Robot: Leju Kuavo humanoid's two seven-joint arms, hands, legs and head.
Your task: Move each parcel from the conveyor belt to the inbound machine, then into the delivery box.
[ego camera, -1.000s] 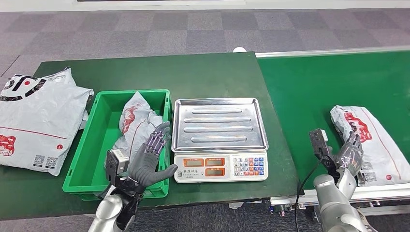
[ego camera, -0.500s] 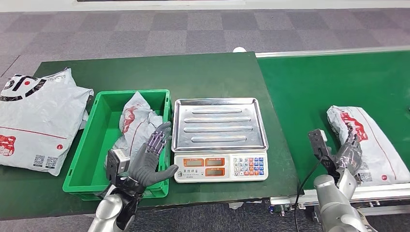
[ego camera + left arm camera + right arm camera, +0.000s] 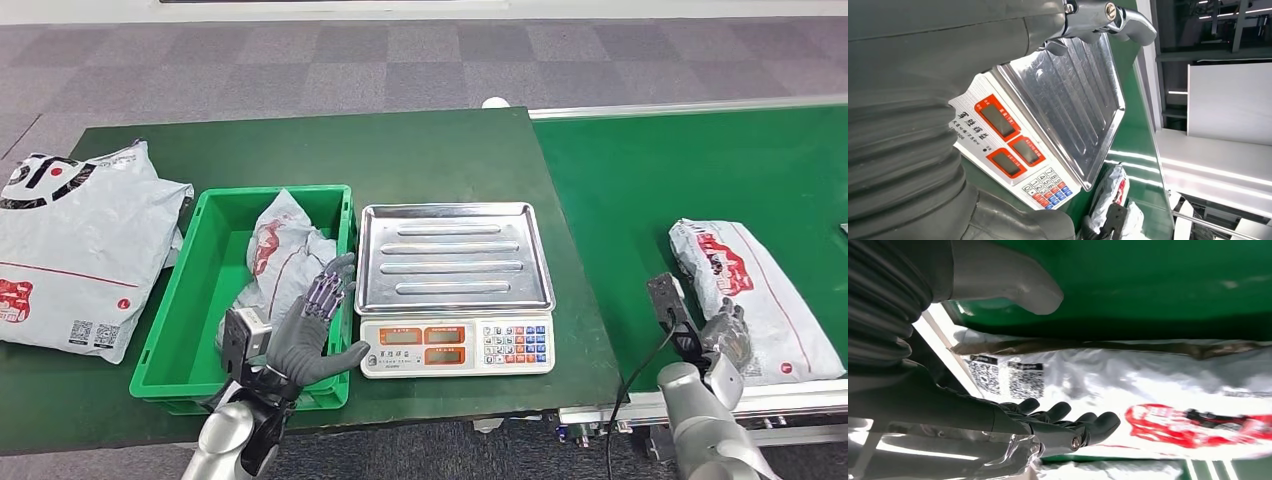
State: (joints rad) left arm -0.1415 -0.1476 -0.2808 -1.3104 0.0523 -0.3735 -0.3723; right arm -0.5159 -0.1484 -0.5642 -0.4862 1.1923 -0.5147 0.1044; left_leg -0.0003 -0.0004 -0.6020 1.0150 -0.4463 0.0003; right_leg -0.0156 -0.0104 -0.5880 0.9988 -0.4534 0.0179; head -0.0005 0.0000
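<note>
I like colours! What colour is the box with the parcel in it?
Bright green. The box shows best in the head view.

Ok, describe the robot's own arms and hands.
Both arms are silver metal. The left hand has a grey ribbed cover and dark purplish fingers. The right hand looks alike, with a black camera block and a black cable at its wrist.

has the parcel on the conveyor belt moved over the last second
Yes. The parcel has slid along the conveyor belt toward the scale, which has stayed put; the gap between them is narrower in the head view.
</note>
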